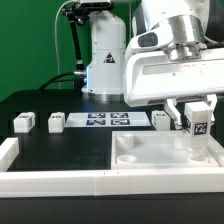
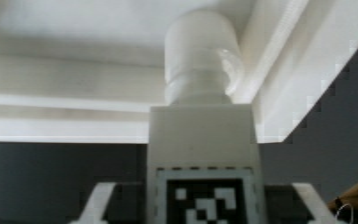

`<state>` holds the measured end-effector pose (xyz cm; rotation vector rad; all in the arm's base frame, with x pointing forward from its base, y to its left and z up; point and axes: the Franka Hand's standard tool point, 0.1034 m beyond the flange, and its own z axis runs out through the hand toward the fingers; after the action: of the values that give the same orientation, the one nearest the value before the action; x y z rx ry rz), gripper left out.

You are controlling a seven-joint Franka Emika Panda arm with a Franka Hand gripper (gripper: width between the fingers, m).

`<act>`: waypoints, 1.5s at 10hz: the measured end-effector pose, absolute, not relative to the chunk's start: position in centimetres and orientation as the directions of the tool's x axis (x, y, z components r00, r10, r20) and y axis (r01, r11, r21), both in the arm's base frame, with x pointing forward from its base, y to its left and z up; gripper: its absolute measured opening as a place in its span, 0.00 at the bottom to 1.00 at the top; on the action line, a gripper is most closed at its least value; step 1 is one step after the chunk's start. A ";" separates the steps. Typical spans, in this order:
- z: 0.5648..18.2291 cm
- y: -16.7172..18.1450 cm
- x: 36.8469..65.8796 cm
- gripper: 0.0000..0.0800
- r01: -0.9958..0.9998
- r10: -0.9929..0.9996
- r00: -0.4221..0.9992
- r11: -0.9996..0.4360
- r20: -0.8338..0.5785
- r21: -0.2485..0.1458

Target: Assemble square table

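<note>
Fingers (image 2: pixel 101 203) of the gripper (image 1: pixel 199 122) were seen closed on a white held leg (image 2: pixel 202 140). It was gripped upright between them, with one tag (image 2: pixel 202 203) turned to the wrist camera and its round peg (image 2: pixel 201 55) pointed down, away from the fingers. Directly below the fingers, the square tabletop (image 1: pixel 150 152) was laid flat on the black table (image 1: pixel 70 150), and the peg was aimed at an inner corner of its raised rim; whether peg and tabletop were touching could not be told. Three more legs were seen lying on the table, on the exterior view's left of the fingers: the near leg (image 1: pixel 160 120) just beside them, the middle leg (image 1: pixel 55 122) and the far leg (image 1: pixel 22 123) well apart from them. Between the near leg and the middle leg, the marker board (image 1: pixel 105 120) was seen lying flat. White rails (image 1: pixel 50 178) were set along the table's edges.
</note>
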<state>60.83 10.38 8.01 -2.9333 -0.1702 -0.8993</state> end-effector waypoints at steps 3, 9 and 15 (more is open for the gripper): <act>7.9 10.6 60.9 0.36 0.129 0.088 0.822 -0.991 0.562 -0.034; 6.8 11.1 60.9 0.36 0.135 0.093 0.826 -0.990 0.556 -0.034; 6.6 11.2 60.8 0.58 0.136 0.095 0.833 -0.990 0.545 -0.036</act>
<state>60.76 11.15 6.58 -2.9378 -0.1851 -0.8677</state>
